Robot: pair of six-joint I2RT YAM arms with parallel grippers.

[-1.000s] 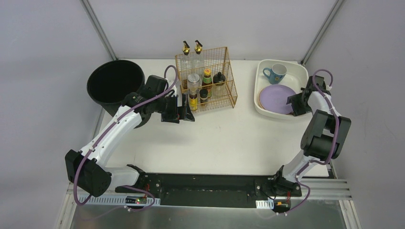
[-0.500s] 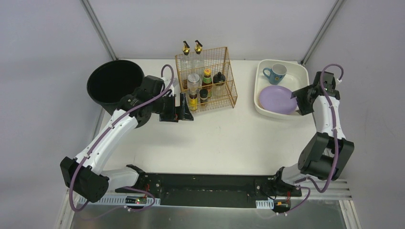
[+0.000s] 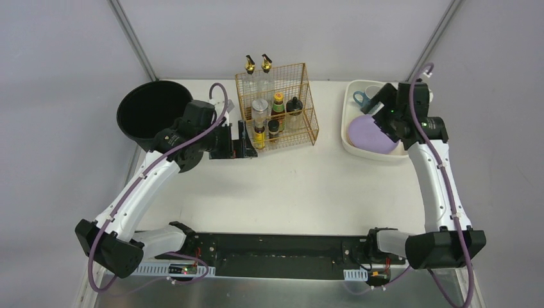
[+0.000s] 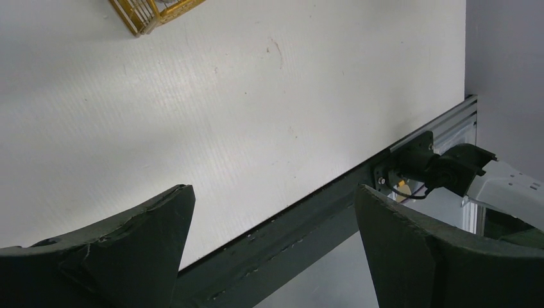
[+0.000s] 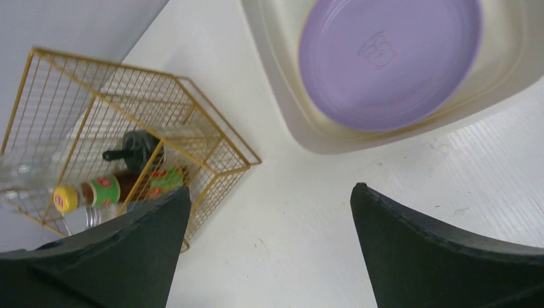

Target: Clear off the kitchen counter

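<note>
The kitchen counter (image 3: 301,186) is a white tabletop with a black rail (image 3: 276,247) along its front. My left gripper (image 3: 251,144) hovers open and empty beside the left front of the gold wire rack (image 3: 276,109). In the left wrist view the open gripper (image 4: 272,192) frames bare counter (image 4: 192,109) and the rail (image 4: 308,218). My right gripper (image 3: 374,108) is open and empty above the cream tub (image 3: 349,149). In the right wrist view the gripper (image 5: 269,192) is over counter (image 5: 289,244), with the tub rim (image 5: 282,96) ahead.
The rack holds several bottles (image 5: 102,191). A purple plate (image 3: 365,136) and a blue mug (image 3: 359,96) lie in the tub; the plate also shows in the right wrist view (image 5: 391,58). A black bucket (image 3: 154,115) stands at the back left.
My right arm has risen and swung left, bringing the gripper from the tub's right side to above the tub. My left gripper has drawn back slightly towards the bucket.
</note>
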